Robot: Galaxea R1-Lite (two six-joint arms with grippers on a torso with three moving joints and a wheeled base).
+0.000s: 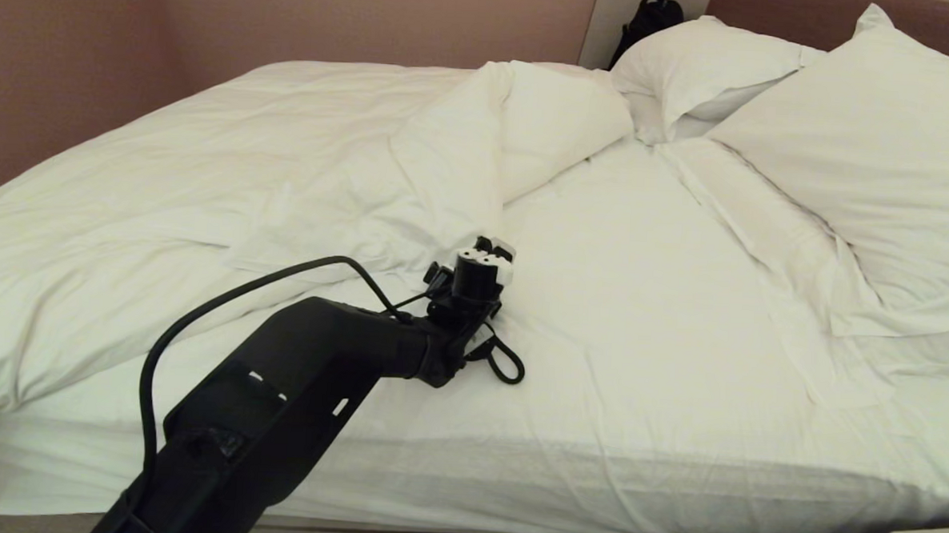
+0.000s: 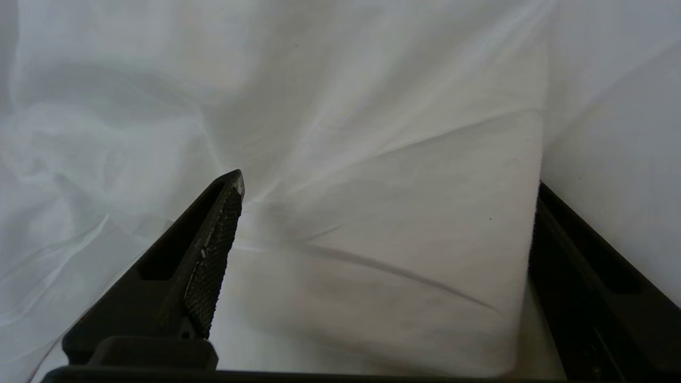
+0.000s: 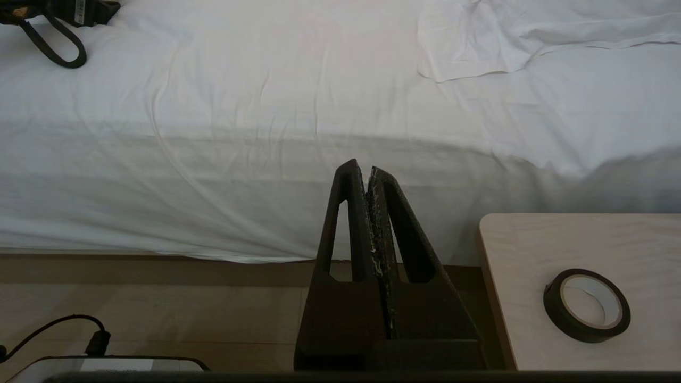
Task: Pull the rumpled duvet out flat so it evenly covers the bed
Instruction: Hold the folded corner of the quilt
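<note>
Duvet [image 1: 206,183] bunched over the bed's [image 1: 633,482] left half, corner folded back twd pillows [image 1: 840,146]. Left tool [image 1: 487,259] spread wide at that fold's edge, fabric btwn fingers [image 2: 213,255], prob lining up a grab. Right tool [image 3: 370,213] closed, parked by the bedside counter [image 3: 532,255].

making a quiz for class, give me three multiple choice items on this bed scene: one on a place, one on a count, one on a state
1. Where is the duvet bunched?
A. on the side away from the pillows
B. on top of the pillows
C. on the floor

2. How many pillows lie on the bed?
A. none
B. two
C. four

3. How does the left claw stand?
A. shut on a pillow
B. open at the duvet's folded edge
C. shut on tape

Answers:
1 A, the sheet beside the pillows lies bare.
2 B, two show at the headboard end.
3 B, its fingers stand wide apart around white cloth.
</note>
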